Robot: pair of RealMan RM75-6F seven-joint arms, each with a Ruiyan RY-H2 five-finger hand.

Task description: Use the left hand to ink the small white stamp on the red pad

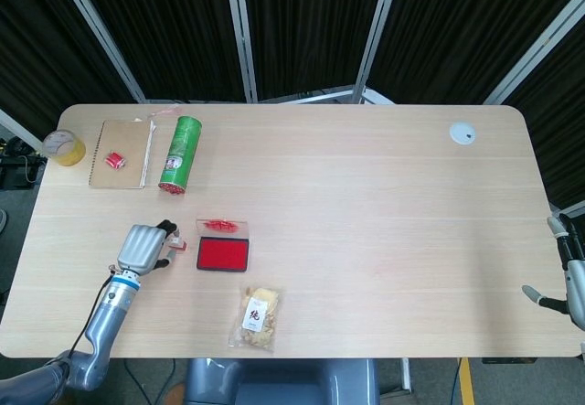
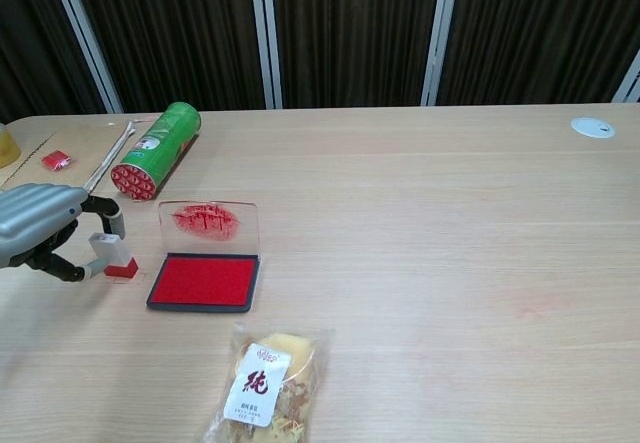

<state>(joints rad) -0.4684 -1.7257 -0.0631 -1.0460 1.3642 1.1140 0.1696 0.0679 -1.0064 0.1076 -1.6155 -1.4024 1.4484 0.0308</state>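
Observation:
The small white stamp [image 2: 110,252] with a red base stands loose between my left hand's opened fingers, just left of the red ink pad [image 2: 203,281]. Its base is down at the tabletop, beside the pad and not on it. In the head view the left hand [image 1: 142,248] lies left of the pad [image 1: 222,254], and the stamp [image 1: 174,239] shows only as a small shape at the fingertips. The pad's clear lid [image 2: 208,225] stands open at its far edge, smeared with red. My right hand [image 1: 567,277] hangs off the table's right edge, holding nothing.
A green canister [image 2: 156,150] lies on its side behind the pad. A notebook [image 1: 121,154] with a small red item [image 1: 114,159] and a tape roll [image 1: 63,146] sit at the far left. A snack bag [image 2: 266,383] lies in front of the pad. A white disc [image 1: 462,133] is at the far right.

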